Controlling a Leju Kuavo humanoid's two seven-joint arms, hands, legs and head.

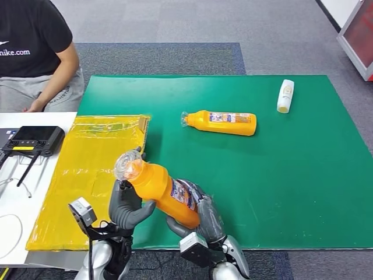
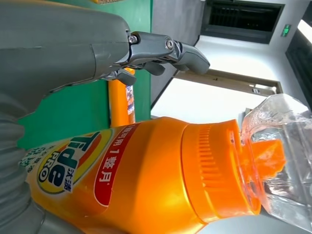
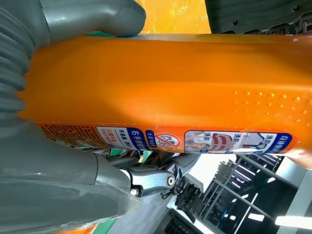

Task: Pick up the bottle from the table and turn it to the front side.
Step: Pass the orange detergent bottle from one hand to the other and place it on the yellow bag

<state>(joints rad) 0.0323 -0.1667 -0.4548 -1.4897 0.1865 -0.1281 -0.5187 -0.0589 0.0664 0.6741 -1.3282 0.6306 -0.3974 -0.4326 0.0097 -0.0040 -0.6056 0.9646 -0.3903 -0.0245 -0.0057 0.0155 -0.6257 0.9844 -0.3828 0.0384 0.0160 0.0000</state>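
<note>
The right hand has the orange bottle [image 1: 160, 189] off the green mat [image 1: 281, 186], low and near the robot. The left hand [image 1: 125, 207] is open near its neck end, the right hand [image 1: 207, 219] wraps its base. Long axis runs 10 to 4 o'clock, clear cap [image 1: 127, 164] at 10, so any turn is a roll about that line.

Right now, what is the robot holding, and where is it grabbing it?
An orange bottle, with the right hand around the bottom end.

head view looks forward and down over the green table [image 1: 285, 192]; both wrist views sit close behind their hands, sharing the held orange bottle [image 1: 160, 189].
</note>
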